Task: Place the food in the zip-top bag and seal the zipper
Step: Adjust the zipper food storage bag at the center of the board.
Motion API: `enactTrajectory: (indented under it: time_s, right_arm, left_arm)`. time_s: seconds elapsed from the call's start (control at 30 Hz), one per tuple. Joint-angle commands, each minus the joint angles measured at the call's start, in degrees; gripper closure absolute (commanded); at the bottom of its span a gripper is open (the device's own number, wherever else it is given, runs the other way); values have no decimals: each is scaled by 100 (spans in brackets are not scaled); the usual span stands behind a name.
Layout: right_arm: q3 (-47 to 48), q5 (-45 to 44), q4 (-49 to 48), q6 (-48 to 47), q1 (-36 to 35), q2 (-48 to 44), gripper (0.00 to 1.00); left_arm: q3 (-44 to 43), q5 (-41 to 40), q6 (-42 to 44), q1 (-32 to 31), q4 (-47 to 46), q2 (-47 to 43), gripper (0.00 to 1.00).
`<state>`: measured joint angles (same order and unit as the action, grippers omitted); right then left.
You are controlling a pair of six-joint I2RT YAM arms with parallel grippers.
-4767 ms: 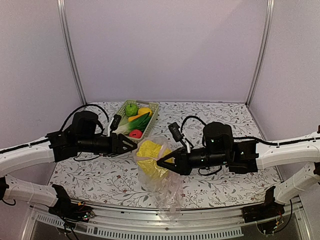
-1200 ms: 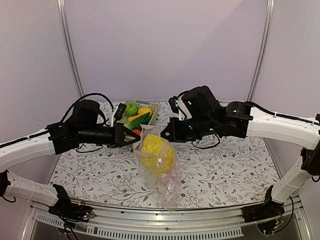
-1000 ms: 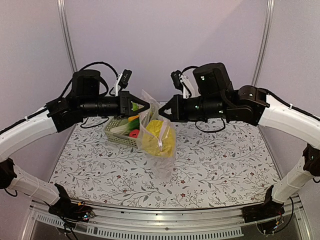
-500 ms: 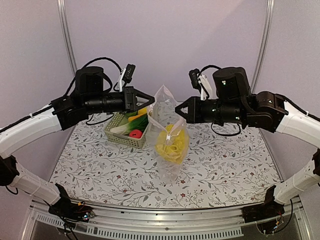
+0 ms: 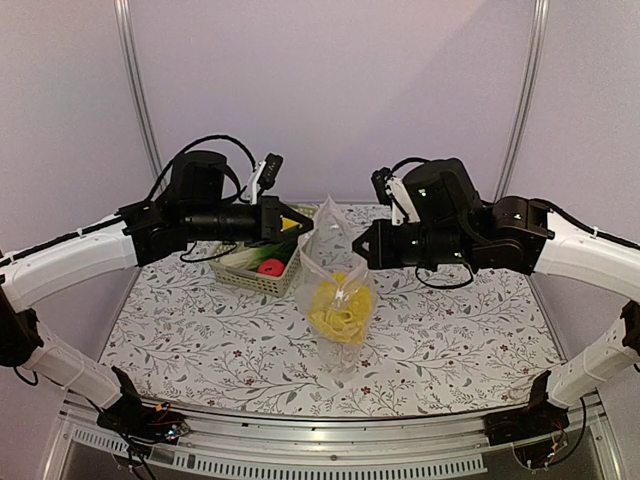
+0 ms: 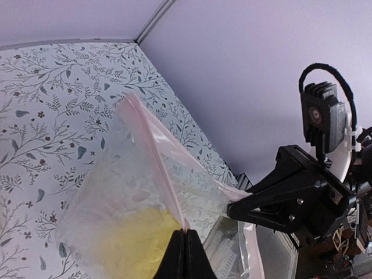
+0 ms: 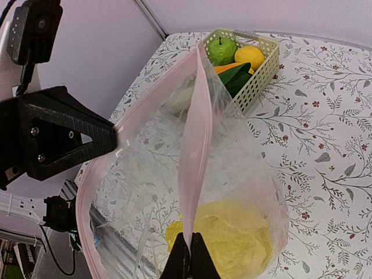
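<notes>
Cloth printed with grey leafy sprigs covers the table (image 5: 450, 340), which pale lilac walls close in on three sides. Both arms reach in from the sides, well above the surface, with their tips pointing toward each other.

Between them hangs the zip-top bag (image 5: 335, 255), clear and crinkled, with its mouth at the top and its lower end drooping toward the cloth. Whether it touches the cloth cannot be told. The left gripper (image 5: 305, 226) is pinched tight on one side of the bag's mouth edge, and the right gripper (image 5: 362, 243) is pinched tight on the opposite side. The mouth is spread open between them. The zipper (image 7: 195, 145), a pinkish strip, loops around that opening.

The yellow food (image 5: 340, 312) lies at the bottom of the bag.

The pale green lattice basket (image 5: 262, 283) stands on the cloth just beside the bag, on the left arm's side and further back. It holds a green apple (image 7: 221, 50), a small yellow fruit (image 7: 249, 56), a dark green vegetable (image 7: 238, 75) and a red round fruit (image 5: 270, 267).
</notes>
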<state>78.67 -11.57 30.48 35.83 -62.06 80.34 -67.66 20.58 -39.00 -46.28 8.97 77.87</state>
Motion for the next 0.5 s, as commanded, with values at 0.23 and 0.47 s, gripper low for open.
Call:
enactTrajectory:
  time_s: [0.23, 0.47]
  right_arm:
    - [-238, 92, -77, 277, 35, -74, 100]
    - [-284, 98, -138, 327, 35, -62, 100]
  left_arm:
    - [112, -40, 95, -23, 111, 17, 100]
    - [94, -123, 100, -21, 125, -96, 50]
